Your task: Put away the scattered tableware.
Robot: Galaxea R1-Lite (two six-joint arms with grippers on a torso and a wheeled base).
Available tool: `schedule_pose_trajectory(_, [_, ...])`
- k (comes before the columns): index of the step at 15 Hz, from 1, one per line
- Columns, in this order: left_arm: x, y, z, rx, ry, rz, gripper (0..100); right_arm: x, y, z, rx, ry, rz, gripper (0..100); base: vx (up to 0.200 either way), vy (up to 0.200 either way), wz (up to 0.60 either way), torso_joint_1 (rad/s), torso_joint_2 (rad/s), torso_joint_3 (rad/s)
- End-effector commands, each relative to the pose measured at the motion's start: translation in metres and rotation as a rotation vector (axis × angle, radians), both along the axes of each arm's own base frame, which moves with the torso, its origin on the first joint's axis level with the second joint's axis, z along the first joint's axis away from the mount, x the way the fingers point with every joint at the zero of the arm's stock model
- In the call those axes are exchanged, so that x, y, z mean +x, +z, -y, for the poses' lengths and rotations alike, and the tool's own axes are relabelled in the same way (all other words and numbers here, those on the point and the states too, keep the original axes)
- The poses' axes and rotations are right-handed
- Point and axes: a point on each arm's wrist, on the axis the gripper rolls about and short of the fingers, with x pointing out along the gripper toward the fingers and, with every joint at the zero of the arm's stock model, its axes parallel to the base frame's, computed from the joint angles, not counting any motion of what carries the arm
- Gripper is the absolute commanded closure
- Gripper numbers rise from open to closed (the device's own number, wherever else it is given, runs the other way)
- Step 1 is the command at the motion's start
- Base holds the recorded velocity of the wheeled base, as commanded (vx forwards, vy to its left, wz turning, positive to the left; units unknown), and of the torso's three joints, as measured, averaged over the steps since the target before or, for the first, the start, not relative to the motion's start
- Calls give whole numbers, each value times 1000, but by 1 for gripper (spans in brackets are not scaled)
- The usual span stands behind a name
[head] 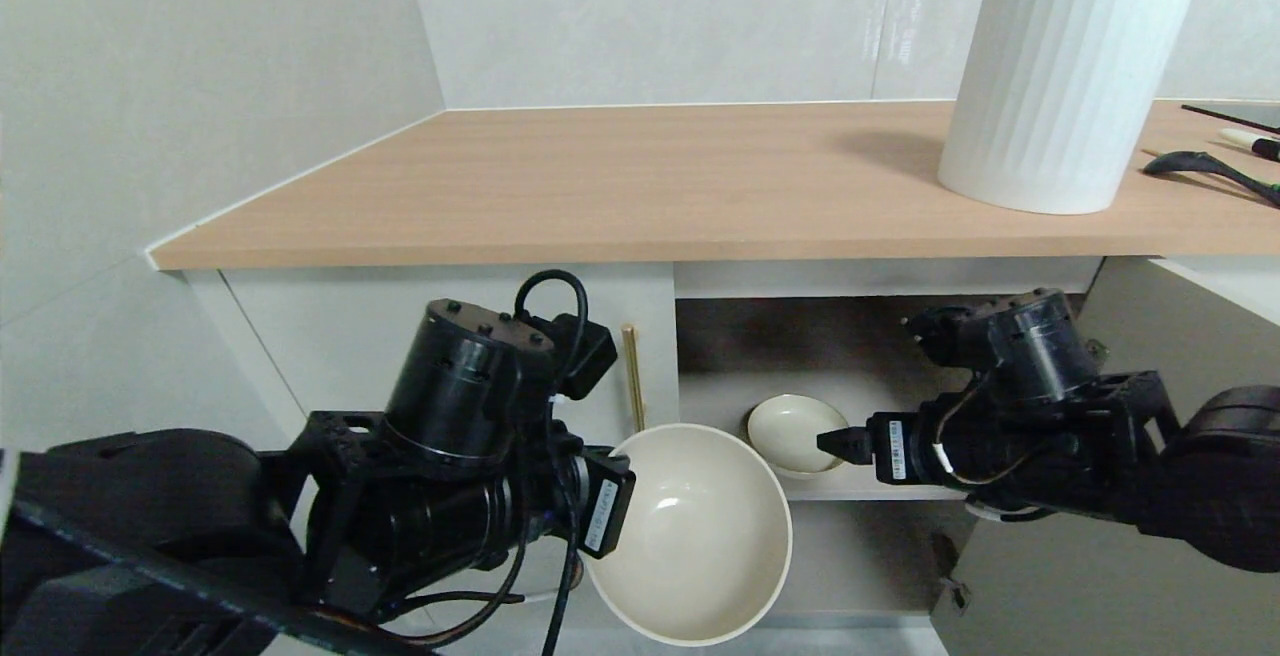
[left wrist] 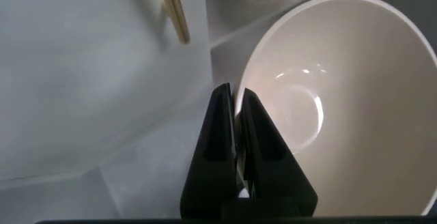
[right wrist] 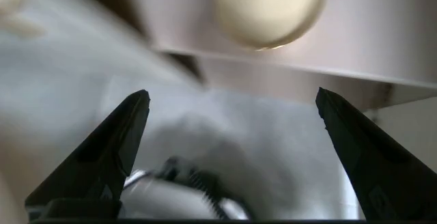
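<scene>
My left gripper [head: 612, 496] is shut on the rim of a large cream bowl [head: 695, 531], held in front of the cabinet below the counter. In the left wrist view the fingers [left wrist: 235, 108] pinch the large cream bowl [left wrist: 341, 94] at its edge. A small cream bowl [head: 790, 433] sits on the shelf inside the open cabinet. My right gripper [head: 835, 443] hangs just in front of that small bowl, and in the right wrist view the right gripper [right wrist: 232, 108] stands open with the small bowl [right wrist: 268, 9] beyond its fingers.
A tall white ribbed container [head: 1065, 71] stands on the wooden countertop [head: 620, 186]. Dark utensils [head: 1215, 171] lie at the counter's right edge. The closed left cabinet door has a gold handle [head: 632, 376]. The open cabinet door [head: 1120, 576] hangs at the right.
</scene>
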Motion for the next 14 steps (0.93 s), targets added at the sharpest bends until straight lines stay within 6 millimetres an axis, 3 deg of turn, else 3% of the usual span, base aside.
schedule_pose_trajectory(1, [6,-21,12,46,-17,-40,100,-23,39,11,74,46,65,0,0,0,0,0,0,0])
schedule_pose_trajectory(6, [11,-34,27,35,-40,-27,100,-33,33,-8,75,123,26,0,0,0,0,0,0,0])
schedule_pose_trajectory(14, [13,-34,38,-7,-49,29,100,-30,-3,-34,15,169,-95,0,0,0,0,0,0,0])
